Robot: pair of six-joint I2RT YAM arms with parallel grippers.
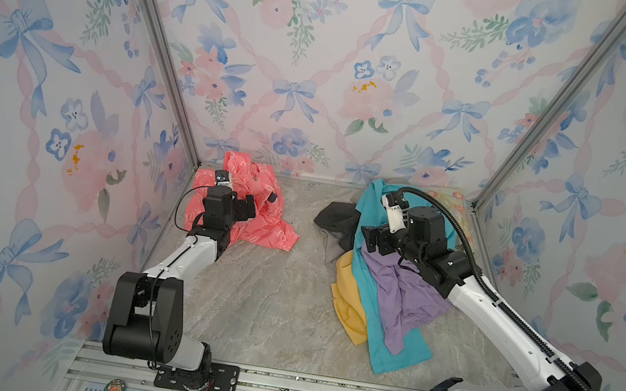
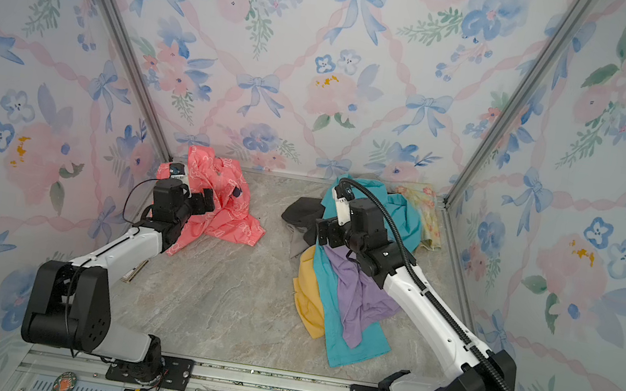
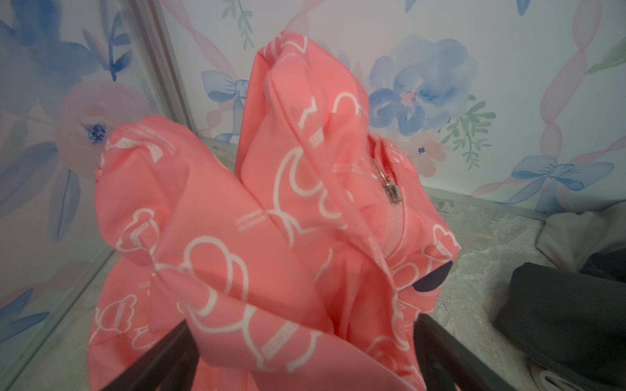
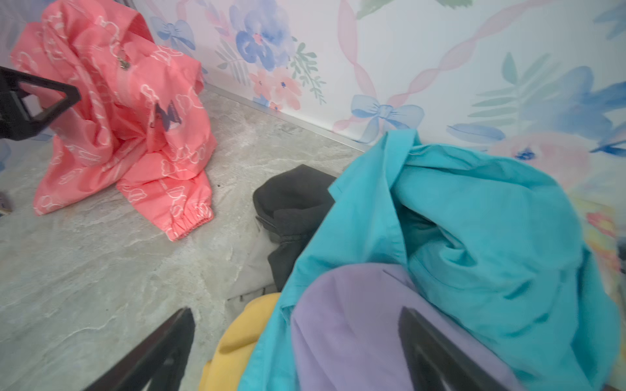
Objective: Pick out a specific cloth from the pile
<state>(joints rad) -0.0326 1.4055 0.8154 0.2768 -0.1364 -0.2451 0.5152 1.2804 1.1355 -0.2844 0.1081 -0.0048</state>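
Left gripper [image 3: 301, 321]: jaws wide apart, astride coral-pink shiny garment with white doodle print [image 1: 261, 218], well left of heap of mixed-colour garments [image 1: 393, 297]. Right gripper [image 4: 296, 310]: jaws apart, above heap.

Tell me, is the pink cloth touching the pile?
Apart. Both top views show bare floor between the cloth and the pile; the right wrist view shows that gap too.

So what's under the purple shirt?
The purple shirt lies on the teal cloth, which overlaps a yellow cloth. Anything deeper is covered.
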